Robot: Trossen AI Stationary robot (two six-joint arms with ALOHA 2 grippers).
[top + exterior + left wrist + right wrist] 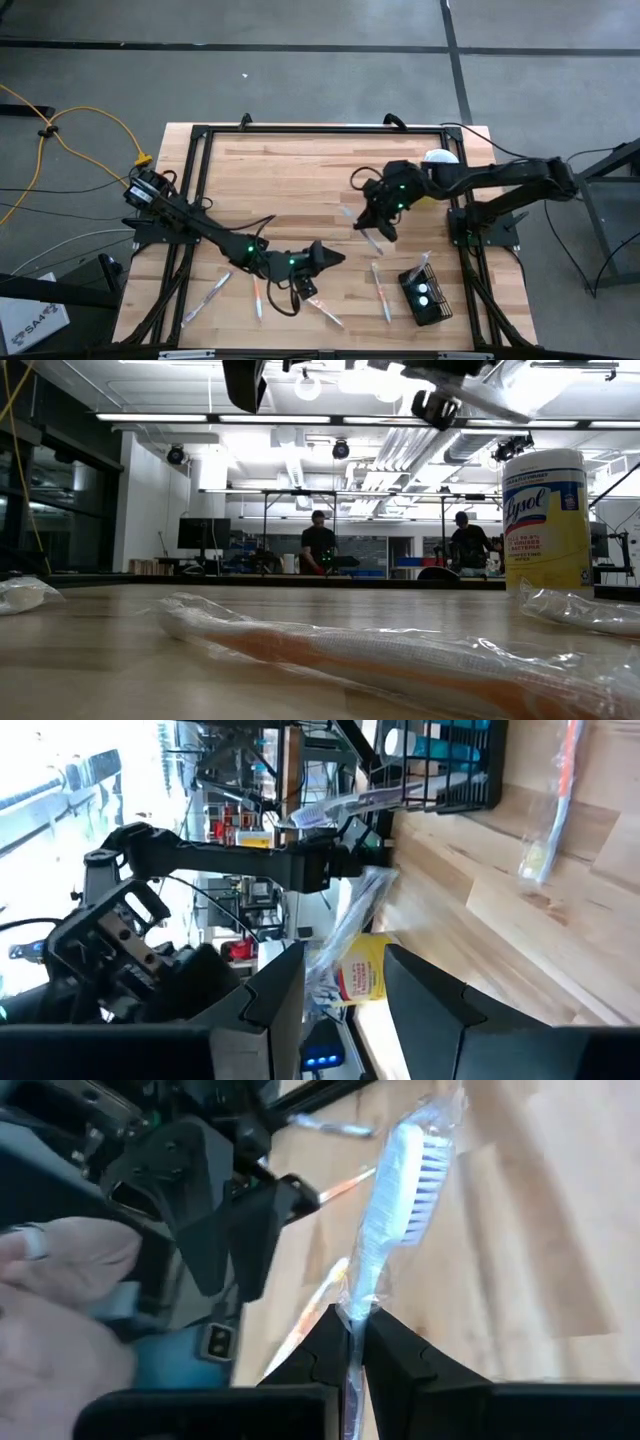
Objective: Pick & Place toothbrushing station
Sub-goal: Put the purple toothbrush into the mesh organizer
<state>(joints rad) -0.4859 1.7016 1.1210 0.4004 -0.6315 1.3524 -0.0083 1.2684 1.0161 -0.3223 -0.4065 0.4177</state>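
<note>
Handling the basket: the little black wire basket [425,296] looks light and stiff, so I'd guess it slides or tips easily if nudged. The mesh should be grippy enough, not fragile.
Where to grab: my pick would be a top rim wire on 1 of its walls, away from what's inside.
Basket spot: near right part of the wooden table [300,170], just beside the frame rail on the right.
What's in it: 2 pale round things show from above; the left wrist view shows teal bits and something white-capped behind the mesh. Can't tell exactly what they are. 1 wrapped toothbrush [419,266] leans on its far rim, poking out.
Right gripper [375,224]: hanging over the middle right of the table, pinched tight on a wrapped toothbrush [398,1200] near the neck, white bristles pointing away from the fingers. The wrap is thin crinkly plastic, probably slippery, so it could swivel in the pinch.
Left gripper [326,257]: near centre, hovering, fingers apart with nothing between them.
Loose brushes: several more wrapped ones lie along the near edge, 1 [381,291] just left of the basket.
Canister: yellow wipes canister [545,520] with white lid stands at the far right, partly hidden under the right arm from above.
</note>
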